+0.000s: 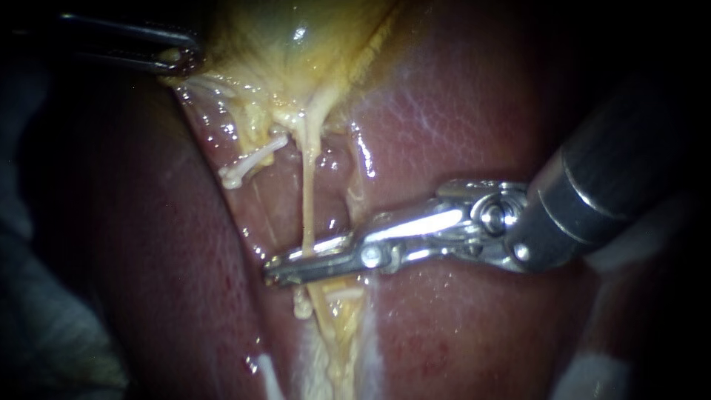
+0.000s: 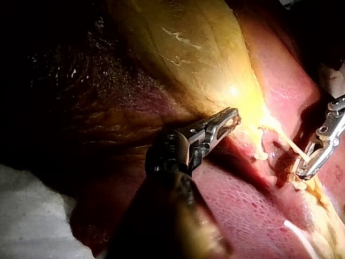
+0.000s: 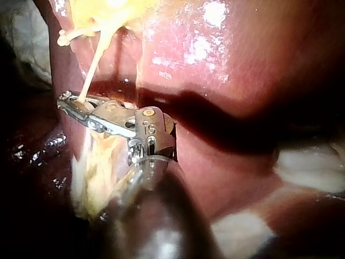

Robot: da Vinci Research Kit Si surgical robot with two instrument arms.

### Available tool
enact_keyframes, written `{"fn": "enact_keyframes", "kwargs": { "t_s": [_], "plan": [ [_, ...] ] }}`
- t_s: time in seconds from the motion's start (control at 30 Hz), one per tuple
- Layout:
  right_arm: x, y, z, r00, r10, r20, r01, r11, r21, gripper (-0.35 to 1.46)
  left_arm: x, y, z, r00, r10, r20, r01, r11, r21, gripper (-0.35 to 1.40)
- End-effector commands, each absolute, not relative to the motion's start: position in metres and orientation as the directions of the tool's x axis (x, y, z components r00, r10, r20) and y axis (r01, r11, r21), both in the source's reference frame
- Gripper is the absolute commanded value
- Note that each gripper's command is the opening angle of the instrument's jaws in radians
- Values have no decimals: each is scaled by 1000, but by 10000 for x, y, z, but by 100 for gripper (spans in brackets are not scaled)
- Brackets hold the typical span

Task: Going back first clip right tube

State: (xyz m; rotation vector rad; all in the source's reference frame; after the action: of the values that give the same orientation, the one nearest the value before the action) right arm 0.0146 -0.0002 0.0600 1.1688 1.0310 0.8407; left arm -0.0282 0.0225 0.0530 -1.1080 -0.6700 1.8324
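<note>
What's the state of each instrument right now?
Left instrument: shut on the gallbladder.
Right instrument: open, around the right tube.

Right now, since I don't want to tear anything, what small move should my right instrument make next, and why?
Probably ease the right instrument straight back along its shaft, slowly. Its tip lies across the tube, with a clip close beside it, and the left instrument grips the gallbladder.
</note>
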Motion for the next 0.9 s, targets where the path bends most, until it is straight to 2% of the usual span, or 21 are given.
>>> {"fn": "enact_keyframes", "kwargs": {
  "t_s": [0.03, 0.07, 0.13, 0.17, 0.2, 0.3, 0.43, 0.5, 0.57, 0.63, 0.73, 0.8, 0.9],
  "plan": [
    [146, -3, 602, 324, 926, -196, -5, 209, 978, -35, -282, 225, 530, -228, 878, -421, -399, -479, -782, -35],
    [147, -4, 604, 324, 924, -203, -3, 216, 976, -12, -282, 225, 530, -228, 878, -421, -399, -479, -782, -35],
    [150, -8, 610, 317, 912, -260, 4, 272, 962, 23, -282, 225, 530, -228, 878, -421, -399, -479, -782, -35],
    [152, -10, 617, 315, 909, -274, 4, 288, 958, 35, -282, 225, 530, -228, 878, -421, -399, -479, -782, -35],
    [153, -12, 622, 316, 904, -288, 7, 301, 953, 39, -282, 225, 530, -228, 878, -421, -399, -479, -782, -35],
    [154, -17, 644, 305, 904, -300, -8, 317, 948, 44, -282, 225, 530, -228, 878, -421, -399, -479, -782, -35],
    [145, -18, 667, 288, 891, -350, -29, 374, 927, 47, -282, 225, 530, -228, 878, -421, -399, -479, -782, -35],
    [137, -14, 670, 296, 856, -424, -19, 449, 893, 47, -282, 225, 530, -228, 878, -421, -399, -479, -782, -35],
    [129, -11, 667, 303, 822, -482, -1, 507, 862, 47, -282, 225, 530, -228, 878, -421, -399, -479, -782, -35],
    [117, -7, 658, 304, 758, -577, 35, 596, 802, 47, -282, 225, 530, -228, 878, -421, -399, -479, -782, -35],
    [99, -1, 639, 298, 667, -683, 59, 701, 711, 46, -281, 225, 530, -228, 878, -421, -399, -479, -782, -35],
    [85, 4, 625, 291, 610, -737, 57, 758, 650, 46, -281, 225, 530, -228, 878, -421, -399, -479, -782, -35],
    [67, 11, 609, 299, 576, -761, 42, 789, 613, 47, -281, 225, 530, -228, 878, -421, -399, -479, -782, -35]
  ]
}}
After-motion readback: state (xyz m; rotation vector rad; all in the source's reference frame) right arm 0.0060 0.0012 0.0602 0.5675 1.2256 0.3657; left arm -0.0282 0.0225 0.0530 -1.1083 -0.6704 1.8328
